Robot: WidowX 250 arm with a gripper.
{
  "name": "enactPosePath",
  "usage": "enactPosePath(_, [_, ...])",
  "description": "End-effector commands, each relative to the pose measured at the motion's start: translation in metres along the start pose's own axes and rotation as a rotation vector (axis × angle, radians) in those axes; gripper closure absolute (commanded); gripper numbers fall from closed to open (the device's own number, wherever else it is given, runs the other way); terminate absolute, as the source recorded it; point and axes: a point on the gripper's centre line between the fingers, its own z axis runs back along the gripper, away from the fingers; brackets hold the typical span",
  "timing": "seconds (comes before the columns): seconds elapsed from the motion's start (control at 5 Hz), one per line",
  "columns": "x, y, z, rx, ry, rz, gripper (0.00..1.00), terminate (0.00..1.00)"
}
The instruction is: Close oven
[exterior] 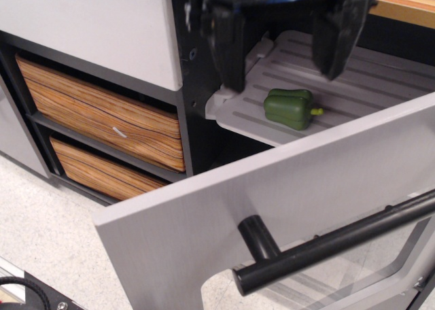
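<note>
Observation.image, oven (285,208) door hanging open, grey ribbed tray (353,79) exposed

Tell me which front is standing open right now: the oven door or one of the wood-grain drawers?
The oven door, light grey with the black bar handle, hangs open. The upper drawer and the lower drawer both sit pushed in.

I see a light-grey oven door (272,208) with black handle (326,245), green pepper (289,108) on grey ribbed tray (353,79), wood-grain drawers (95,113).
</note>
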Motion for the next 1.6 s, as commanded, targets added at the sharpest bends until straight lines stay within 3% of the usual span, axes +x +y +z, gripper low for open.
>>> enactPosePath(0.0, [-0.021, -0.005, 0.017, -0.056, 0.087, 0.005, 0.0, 0.0])
enactPosePath(0.4, [-0.052, 0.0, 0.0, -0.06, 0.188, -0.037, 0.0, 0.0])
enactPosePath(0.6, [-0.062, 0.0, -0.018, -0.029, 0.224, -0.04, 0.0, 0.0])
enactPosePath(1.0, [-0.04, -0.004, -0.034, -0.016, 0.119, 0.018, 0.0, 0.0])
enactPosePath(1.4, [-0.003, -0.011, -0.011, -0.053, 0.042, 0.072, 0.0, 0.0])
